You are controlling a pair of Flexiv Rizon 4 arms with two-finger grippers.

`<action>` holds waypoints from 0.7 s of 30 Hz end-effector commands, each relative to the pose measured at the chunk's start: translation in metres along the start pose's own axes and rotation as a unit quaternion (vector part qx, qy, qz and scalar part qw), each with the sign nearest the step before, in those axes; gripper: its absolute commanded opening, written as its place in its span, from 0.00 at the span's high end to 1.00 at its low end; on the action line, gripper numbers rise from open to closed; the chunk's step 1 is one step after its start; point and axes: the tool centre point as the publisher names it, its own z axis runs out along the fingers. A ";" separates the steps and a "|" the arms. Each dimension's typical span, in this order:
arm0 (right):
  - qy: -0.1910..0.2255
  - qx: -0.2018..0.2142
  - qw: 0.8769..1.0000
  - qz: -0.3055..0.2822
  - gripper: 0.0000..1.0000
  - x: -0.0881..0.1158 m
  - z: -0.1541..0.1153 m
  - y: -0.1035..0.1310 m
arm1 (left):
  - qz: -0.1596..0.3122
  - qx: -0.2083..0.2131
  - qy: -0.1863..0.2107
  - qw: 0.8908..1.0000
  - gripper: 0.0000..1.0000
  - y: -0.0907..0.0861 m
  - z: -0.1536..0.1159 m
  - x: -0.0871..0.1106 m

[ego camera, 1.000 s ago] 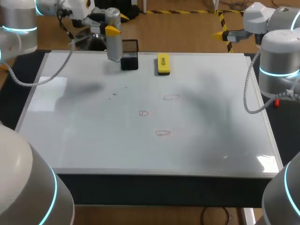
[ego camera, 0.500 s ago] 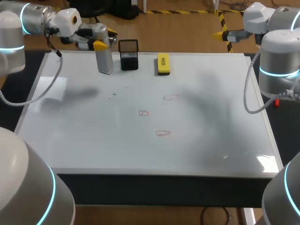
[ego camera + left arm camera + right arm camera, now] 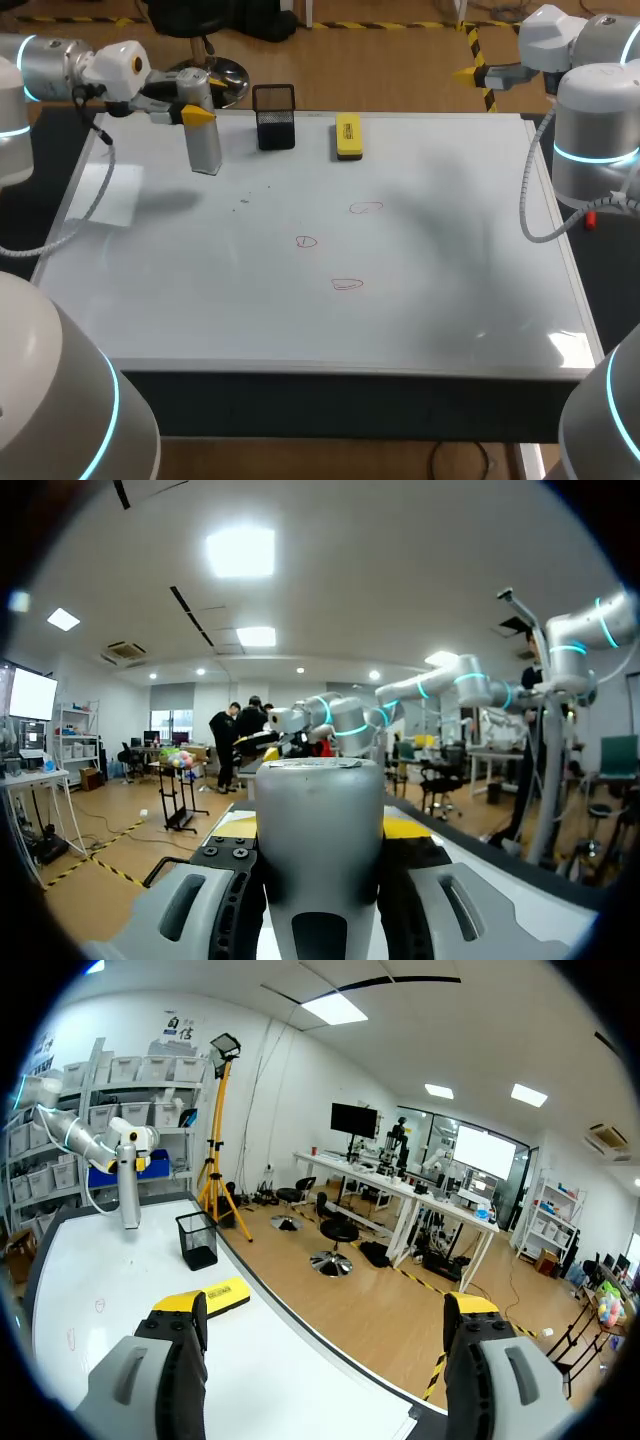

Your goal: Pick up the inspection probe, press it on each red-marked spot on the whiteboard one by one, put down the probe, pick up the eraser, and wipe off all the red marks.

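Left gripper (image 3: 197, 112) has its fingers clamped on the grey inspection probe (image 3: 205, 148), upright at the whiteboard's (image 3: 450, 300) far left, near the black mesh holder (image 3: 275, 118). Right gripper (image 3: 325, 1310) hangs past the far right corner, fingers wide apart, gripping nothing. The yellow eraser (image 3: 347, 135) lies just beside the holder.

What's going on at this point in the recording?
The left gripper is shut on the inspection probe, holding it upright over the far left part of the whiteboard, well away from the three red marks near the middle. The yellow eraser lies at the far edge, beside a black mesh holder. The right gripper is open and empty, off past the board's far right corner.
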 end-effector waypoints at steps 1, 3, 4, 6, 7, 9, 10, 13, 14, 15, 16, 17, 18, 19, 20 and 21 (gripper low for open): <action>0.000 0.001 1.000 0.000 0.00 0.000 0.000 0.000 | 0.002 -0.002 -0.134 0.991 1.00 -0.004 -0.004 0.007; 0.000 0.001 1.000 0.000 0.00 0.000 0.000 0.000 | 0.004 -0.003 -0.137 0.991 1.00 -0.005 -0.005 0.005; 0.000 0.001 1.000 0.000 0.00 0.000 0.000 0.000 | 0.004 -0.003 -0.137 0.991 1.00 -0.005 -0.005 0.005; 0.000 0.001 1.000 0.000 0.00 0.000 0.000 0.000 | 0.004 -0.003 -0.137 0.991 1.00 -0.005 -0.005 0.005; 0.000 0.001 1.000 0.000 0.00 0.000 0.000 0.000 | 0.004 -0.003 -0.137 0.991 1.00 -0.005 -0.005 0.005; 0.000 0.001 1.000 0.000 0.00 0.000 0.000 0.000 | 0.004 -0.003 -0.137 0.991 1.00 -0.005 -0.005 0.005; 0.000 0.001 1.000 0.000 0.00 0.000 0.000 0.000 | 0.004 -0.003 -0.137 0.991 1.00 -0.005 -0.005 0.005; 0.000 0.001 1.000 0.000 0.00 0.000 0.000 0.000 | 0.004 -0.003 -0.137 0.991 1.00 -0.005 -0.005 0.005; 0.000 0.001 1.000 0.000 0.00 0.000 0.000 0.000 | 0.004 -0.003 -0.137 0.991 1.00 -0.005 -0.005 0.005; 0.000 0.001 1.000 0.000 0.00 0.000 0.000 0.000 | 0.004 -0.003 -0.137 0.991 1.00 -0.005 -0.005 0.005; 0.000 0.001 1.000 0.000 0.00 0.000 0.000 0.000 | 0.004 -0.003 -0.137 0.991 1.00 -0.005 -0.005 0.005; 0.000 0.001 1.000 0.000 0.00 0.000 0.000 0.000 | 0.004 -0.003 -0.137 0.991 1.00 -0.005 -0.005 0.005; 0.000 0.001 1.000 0.000 0.00 0.000 0.000 0.000 | 0.004 -0.003 -0.137 0.991 1.00 -0.005 -0.005 0.005; 0.000 0.001 1.000 0.000 0.00 0.000 0.000 0.000 | 0.004 -0.003 -0.137 0.991 1.00 -0.005 -0.005 0.005; 0.000 0.001 1.000 0.000 0.00 0.000 0.000 0.000 | 0.004 -0.003 -0.137 0.991 1.00 -0.005 -0.005 0.005; 0.000 0.001 1.000 0.000 0.00 0.000 0.000 0.000 | 0.004 -0.003 -0.137 0.991 1.00 -0.005 -0.005 0.005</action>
